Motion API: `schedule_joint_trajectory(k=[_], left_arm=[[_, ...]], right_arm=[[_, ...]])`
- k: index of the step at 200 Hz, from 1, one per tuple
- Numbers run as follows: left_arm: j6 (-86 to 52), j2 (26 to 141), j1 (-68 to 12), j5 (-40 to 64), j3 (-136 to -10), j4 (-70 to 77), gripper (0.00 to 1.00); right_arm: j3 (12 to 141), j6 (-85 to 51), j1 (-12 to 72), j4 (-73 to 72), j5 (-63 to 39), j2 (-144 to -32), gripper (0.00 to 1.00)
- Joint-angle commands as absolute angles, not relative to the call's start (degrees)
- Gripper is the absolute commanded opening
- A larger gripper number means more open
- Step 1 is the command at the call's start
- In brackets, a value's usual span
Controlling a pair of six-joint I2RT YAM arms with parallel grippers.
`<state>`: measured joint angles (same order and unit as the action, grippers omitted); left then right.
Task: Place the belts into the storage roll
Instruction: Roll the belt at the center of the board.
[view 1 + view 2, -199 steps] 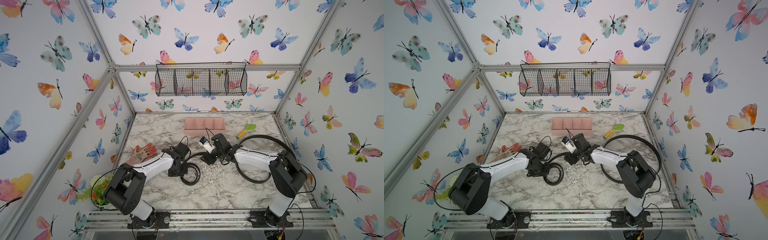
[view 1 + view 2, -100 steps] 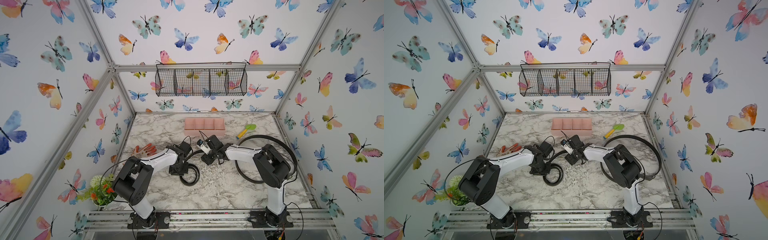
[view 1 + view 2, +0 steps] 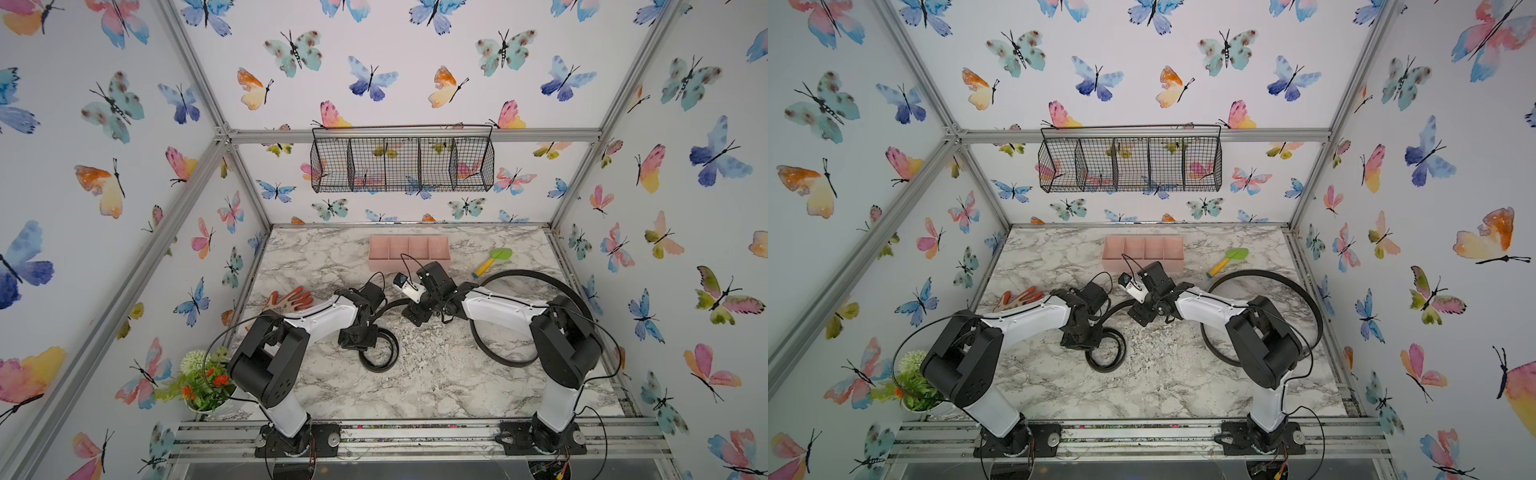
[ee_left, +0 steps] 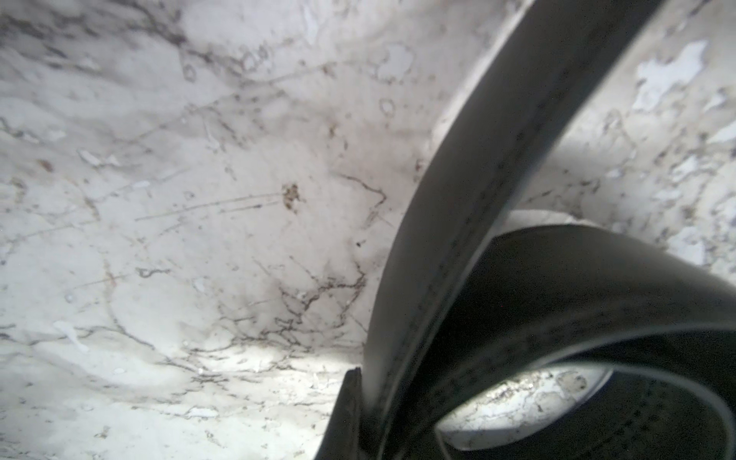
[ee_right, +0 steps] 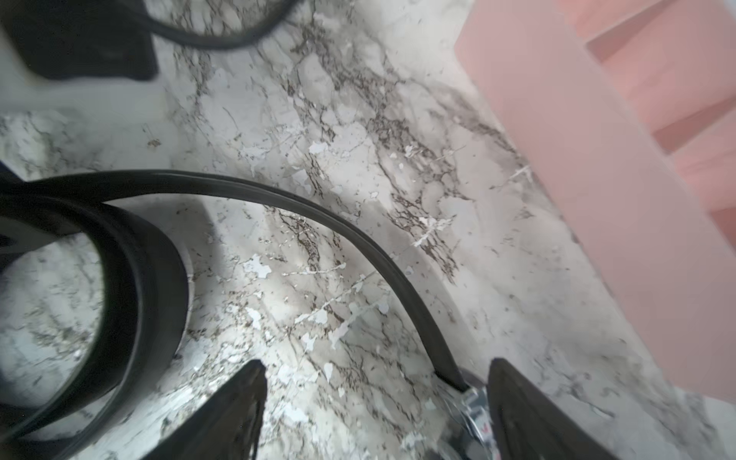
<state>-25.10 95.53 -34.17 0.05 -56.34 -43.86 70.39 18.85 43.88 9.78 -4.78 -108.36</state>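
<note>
Scuffed marble-patterned tabletop [image 3: 415, 395] (a belt [image 3: 379, 368] coiled on it), butterfly-papered walls [image 3: 415, 62] around.

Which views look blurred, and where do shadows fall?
Left wrist view: the coiled belt is soft near the lens and shades the marble table beside it. Right wrist view: the pink tray is blurred. Both top views: sharp, evenly lit.
</note>
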Motion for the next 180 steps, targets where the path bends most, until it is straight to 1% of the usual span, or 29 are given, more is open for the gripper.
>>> schedule_joint_trajectory(k=[1, 31, 61, 66, 73, 91, 98, 102, 114, 127, 152, 162, 180], left_arm=[[-23.43, 96.86, -34.72, -0.63, -54.99, -43.27, 0.10], [-22.48, 96.63, -34.89, -0.22, -54.83, -43.15, 0.10], [-21.91, 96.75, -35.14, -0.13, -54.91, -43.29, 0.10], [-21.84, 96.64, -35.16, -0.16, -54.85, -43.25, 0.10], [-21.92, 96.56, -35.25, -0.22, -54.89, -43.33, 0.10], [-21.99, 96.84, -35.16, -0.64, -55.05, -43.26, 0.10], [-21.98, 97.29, -35.15, -0.62, -55.23, -43.12, 0.11], [-21.97, 97.55, -35.17, -0.59, -55.32, -43.12, 0.11], [-21.94, 98.52, -35.16, -0.46, -55.97, -42.98, 0.11], [-21.93, 99.66, -35.16, -0.38, -57.20, -42.85, 0.11], [-21.91, 102.65, -35.07, -0.43, -60.45, -43.07, 0.12], [-21.79, 103.94, -35.11, -0.32, -61.99, -43.12, 0.12], [-21.24, 106.08, -35.07, -0.10, -64.95, -43.64, 0.13]], right_arm=[[73.68, 24.05, 43.86, 11.16, -5.37, -112.55, 0.93], [76.88, 26.65, 43.77, 9.94, -4.81, -116.95, 0.95], [79.92, 27.15, 42.93, 10.36, -7.69, -120.36, 0.94], [80.17, 27.14, 42.67, 10.34, -8.40, -120.62, 0.91], [80.64, 26.97, 42.31, 10.65, -9.67, -121.05, 0.84], [83.11, 26.12, 41.41, 14.54, -12.66, -122.24, 0.48], [83.94, 25.45, 41.24, 16.09, -13.33, -122.43, 0.38], [83.97, 25.18, 41.28, 16.63, -13.64, -122.39, 0.34], [82.71, 23.87, 41.26, 17.31, -14.28, -121.44, 0.29], [80.02, 21.24, 41.30, 16.70, -14.59, -119.37, 0.19], [73.79, 14.04, 41.23, 15.24, -15.28, -114.73, 0.09], [71.38, 10.89, 41.27, 14.80, -15.45, -112.94, 0.04], [66.70, 5.43, 41.22, 13.53, -14.75, -109.82, 0.03]])
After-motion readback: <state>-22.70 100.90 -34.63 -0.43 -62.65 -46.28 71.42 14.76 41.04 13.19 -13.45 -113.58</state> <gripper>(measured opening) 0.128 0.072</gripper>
